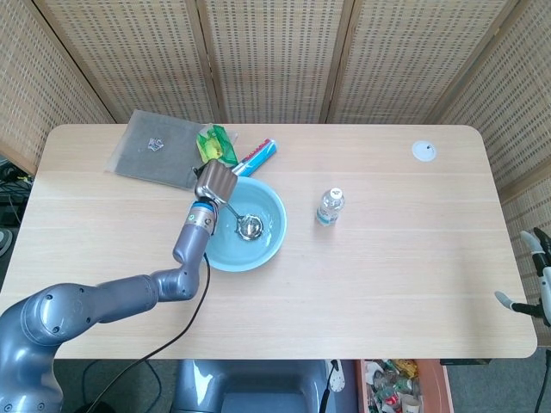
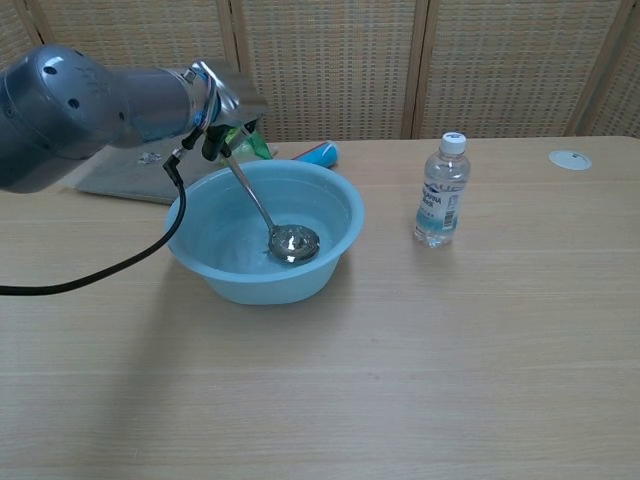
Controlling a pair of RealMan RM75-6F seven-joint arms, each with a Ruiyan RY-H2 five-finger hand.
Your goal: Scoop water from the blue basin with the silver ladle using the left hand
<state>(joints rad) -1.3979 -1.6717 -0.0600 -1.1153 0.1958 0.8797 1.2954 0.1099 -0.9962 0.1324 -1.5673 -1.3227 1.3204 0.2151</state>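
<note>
A light blue basin (image 1: 269, 242) (image 2: 205, 262) with water stands on the table left of centre. My left hand (image 1: 215, 181) (image 2: 232, 98) hovers over its far left rim and grips the handle of the silver ladle (image 1: 251, 227) (image 2: 293, 242). The handle slants down to the right, and the ladle's bowl sits low inside the basin near its right wall. My right hand (image 1: 535, 277) shows only at the far right edge of the head view, off the table, its fingers apart and holding nothing.
A small water bottle (image 1: 329, 206) (image 2: 442, 192) stands right of the basin. Behind the basin lie a grey pouch (image 1: 155, 148), a green packet (image 1: 218, 144) and a blue tube (image 1: 258, 156) (image 2: 316, 154). A white disc (image 1: 423, 151) (image 2: 570, 159) sits at the far right. A black cable (image 2: 110, 264) trails from my left arm.
</note>
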